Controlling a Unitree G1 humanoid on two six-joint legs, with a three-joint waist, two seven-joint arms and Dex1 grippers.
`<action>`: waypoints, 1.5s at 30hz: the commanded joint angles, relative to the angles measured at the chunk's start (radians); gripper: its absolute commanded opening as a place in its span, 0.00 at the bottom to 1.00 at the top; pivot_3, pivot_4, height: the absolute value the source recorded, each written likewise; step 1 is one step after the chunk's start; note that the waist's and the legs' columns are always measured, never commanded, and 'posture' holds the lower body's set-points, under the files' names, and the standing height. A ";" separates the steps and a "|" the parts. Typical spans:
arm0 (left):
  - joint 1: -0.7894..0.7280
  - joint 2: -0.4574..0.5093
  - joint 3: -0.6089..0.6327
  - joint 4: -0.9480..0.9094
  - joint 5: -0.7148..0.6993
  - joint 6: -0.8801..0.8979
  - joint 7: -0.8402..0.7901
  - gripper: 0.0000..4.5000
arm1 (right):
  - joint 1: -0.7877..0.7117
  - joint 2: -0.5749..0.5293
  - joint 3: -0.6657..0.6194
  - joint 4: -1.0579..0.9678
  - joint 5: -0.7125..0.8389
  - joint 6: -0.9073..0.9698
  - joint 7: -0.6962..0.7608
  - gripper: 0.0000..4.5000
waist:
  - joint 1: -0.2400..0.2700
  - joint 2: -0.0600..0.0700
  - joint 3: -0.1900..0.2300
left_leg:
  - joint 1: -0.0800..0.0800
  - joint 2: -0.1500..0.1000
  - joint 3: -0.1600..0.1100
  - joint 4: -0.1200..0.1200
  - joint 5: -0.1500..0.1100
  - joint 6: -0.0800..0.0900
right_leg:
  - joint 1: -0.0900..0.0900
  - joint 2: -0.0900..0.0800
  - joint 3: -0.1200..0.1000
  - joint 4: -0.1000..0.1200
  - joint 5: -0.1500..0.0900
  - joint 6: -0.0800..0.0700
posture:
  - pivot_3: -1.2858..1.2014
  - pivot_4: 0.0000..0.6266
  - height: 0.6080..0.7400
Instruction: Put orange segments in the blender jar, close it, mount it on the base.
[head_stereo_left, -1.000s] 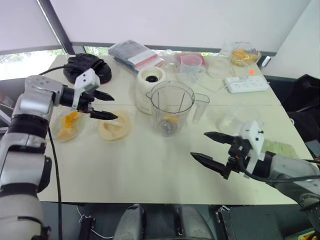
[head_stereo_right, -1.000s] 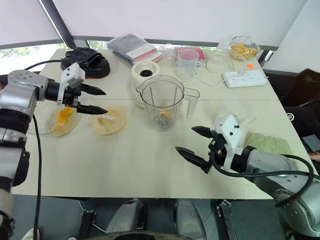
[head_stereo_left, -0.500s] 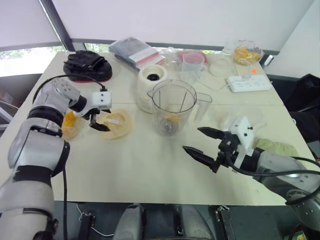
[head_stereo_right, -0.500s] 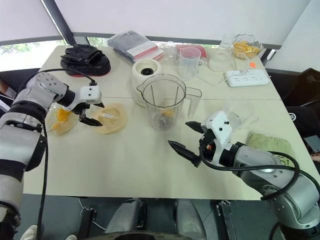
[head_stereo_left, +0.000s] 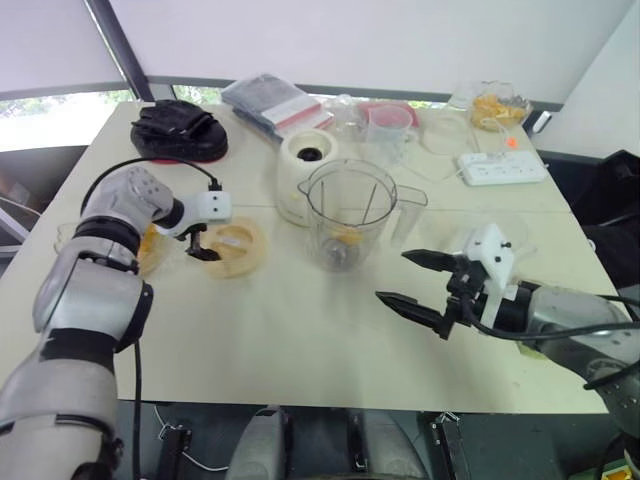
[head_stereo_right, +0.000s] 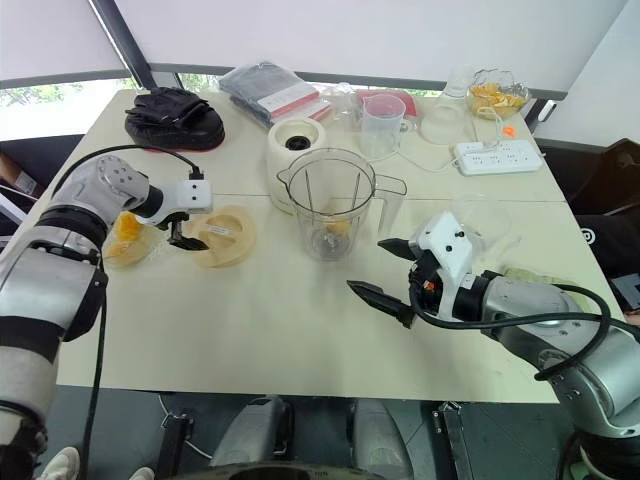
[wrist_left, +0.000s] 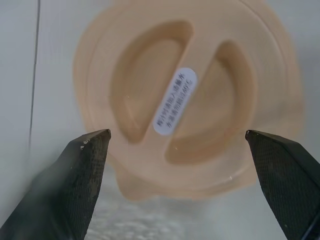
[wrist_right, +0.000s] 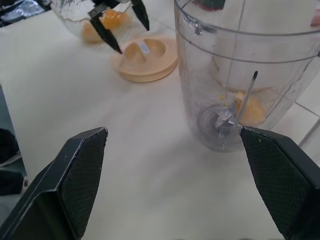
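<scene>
1. The left gripper points steeply down over the near-left edge of the pale yellow lid, its black fingers spread wide; contact cannot be judged.
2. The left forearm reaches in from the table's left side, bent at the elbow, with the wrist turned inward.
3. The lid bears a small white oval sticker; its print is too fine to read.
4. Just left of the lid, a clear bowl holds the orange segments.
5. The right gripper hovers above the table, fingers wide apart and empty, aimed toward the blender jar.
6. The jar stands upright mid-table with an orange piece by its blade.
7. The base sits just behind the jar.
</scene>
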 joint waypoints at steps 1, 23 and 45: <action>-0.038 -0.006 0.015 0.003 0.019 0.012 0.033 1.00 | -0.014 -0.014 -0.027 -0.010 0.007 0.002 0.009 0.98 | 0.000 0.000 0.000 | 0.000 0.000 0.000 0.000 0.000 0.000 | 0.000 0.000 0.000 0.000 0.000 0.000 | 0.52 0.24 1.00; -0.055 -0.080 0.008 0.020 0.087 0.086 0.071 0.62 | 0.022 -0.014 -0.047 -0.041 0.005 0.033 -0.038 0.99 | 0.001 0.000 0.000 | 0.000 0.000 0.000 0.003 0.000 0.000 | 0.000 0.000 0.000 0.004 0.000 0.000 | 0.52 0.24 1.00; 0.001 -0.157 0.009 0.032 0.128 0.170 0.109 0.62 | 0.126 -0.013 -0.132 -0.144 0.057 0.085 -0.138 0.99 | 0.002 -0.001 0.000 | -0.001 0.000 0.000 0.015 -0.003 0.005 | 0.000 0.001 0.000 0.014 0.000 0.000 | 0.52 0.24 1.00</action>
